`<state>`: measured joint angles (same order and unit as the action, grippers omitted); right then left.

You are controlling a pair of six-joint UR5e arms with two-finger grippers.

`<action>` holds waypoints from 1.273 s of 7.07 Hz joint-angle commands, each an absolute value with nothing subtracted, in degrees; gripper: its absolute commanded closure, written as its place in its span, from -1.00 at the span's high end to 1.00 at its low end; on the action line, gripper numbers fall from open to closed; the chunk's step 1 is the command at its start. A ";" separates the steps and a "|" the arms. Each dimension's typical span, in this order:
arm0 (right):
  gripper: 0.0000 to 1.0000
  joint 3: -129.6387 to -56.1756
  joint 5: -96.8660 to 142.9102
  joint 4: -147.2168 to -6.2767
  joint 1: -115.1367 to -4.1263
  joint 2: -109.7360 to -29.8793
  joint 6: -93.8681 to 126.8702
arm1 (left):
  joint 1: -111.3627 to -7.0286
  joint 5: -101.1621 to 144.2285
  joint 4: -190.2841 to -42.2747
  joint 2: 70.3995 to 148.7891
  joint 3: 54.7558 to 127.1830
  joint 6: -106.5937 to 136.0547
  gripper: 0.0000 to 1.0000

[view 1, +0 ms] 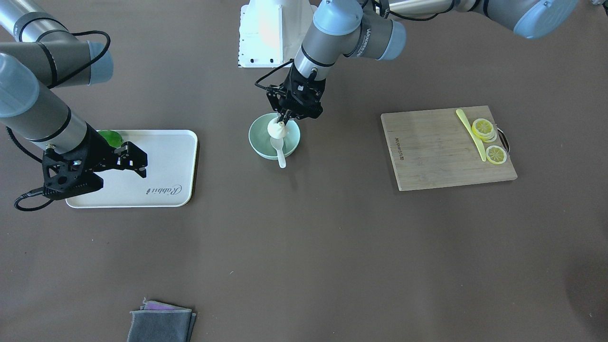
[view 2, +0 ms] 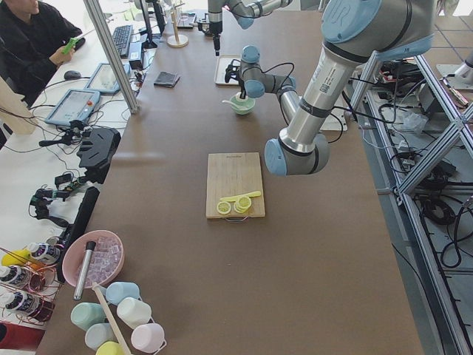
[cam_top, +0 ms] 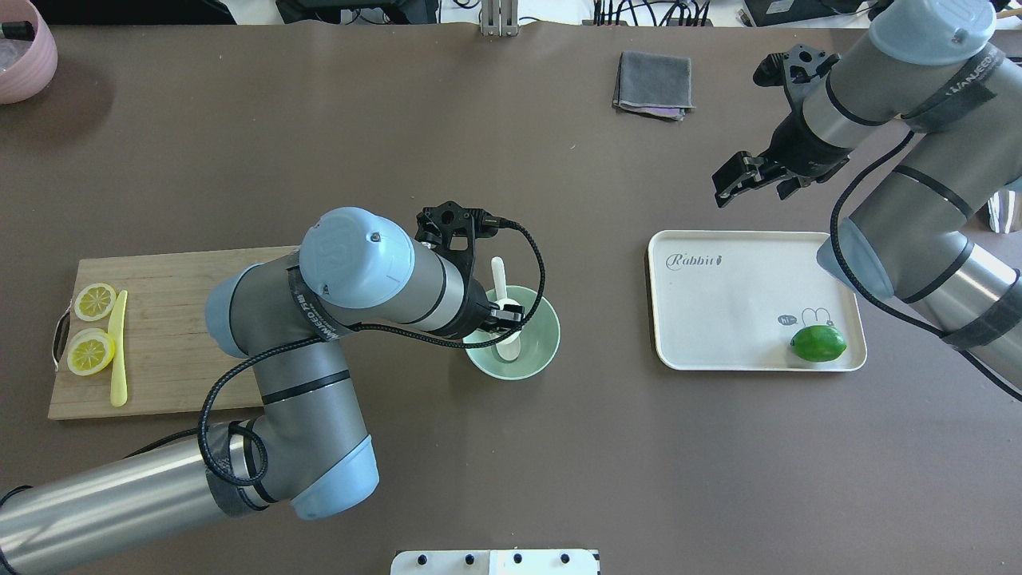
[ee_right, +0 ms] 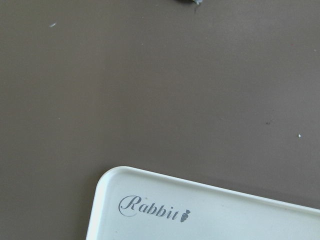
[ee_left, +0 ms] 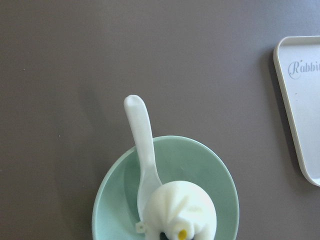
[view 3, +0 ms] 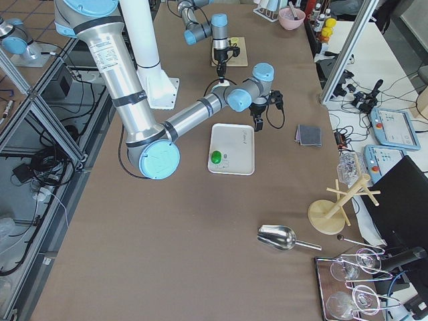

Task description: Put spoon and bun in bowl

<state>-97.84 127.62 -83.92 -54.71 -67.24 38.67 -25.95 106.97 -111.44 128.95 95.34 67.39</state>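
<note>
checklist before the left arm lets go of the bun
1. Bun within the bowl rim: ok, in both the front and left wrist views.
2. Spoon in the bowl: ok, scoop inside, handle sticking out over the rim.
3. Left gripper grip: ok, pinching the bun at its top.
4. Bun resting on the bowl floor or the spoon: cannot tell, its underside is hidden.
5. Right gripper out of the way: ok, open over the tray, well apart from the bowl.
</note>
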 commanded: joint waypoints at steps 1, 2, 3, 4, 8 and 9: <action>1.00 -97.91 128.06 -84.29 -54.76 -67.06 38.58 | -25.58 106.61 -113.99 129.63 93.86 69.15 0.95; 1.00 -97.74 128.06 -84.29 -54.49 -67.15 38.58 | -25.58 106.61 -114.43 129.64 93.95 70.47 0.95; 1.00 -97.82 128.06 -84.46 -54.84 -67.15 38.50 | -25.66 106.61 -114.35 129.55 94.56 70.58 0.95; 1.00 -98.08 128.14 -87.42 -56.50 -67.06 37.36 | -27.32 106.52 -112.87 128.68 97.01 69.97 0.95; 1.00 -104.85 127.96 -97.12 -64.13 -74.50 20.19 | -48.01 109.16 -99.49 110.35 112.23 42.12 0.96; 1.00 -104.24 127.88 -96.95 -68.08 -77.58 16.65 | -56.08 112.29 -99.75 105.95 111.89 39.32 0.96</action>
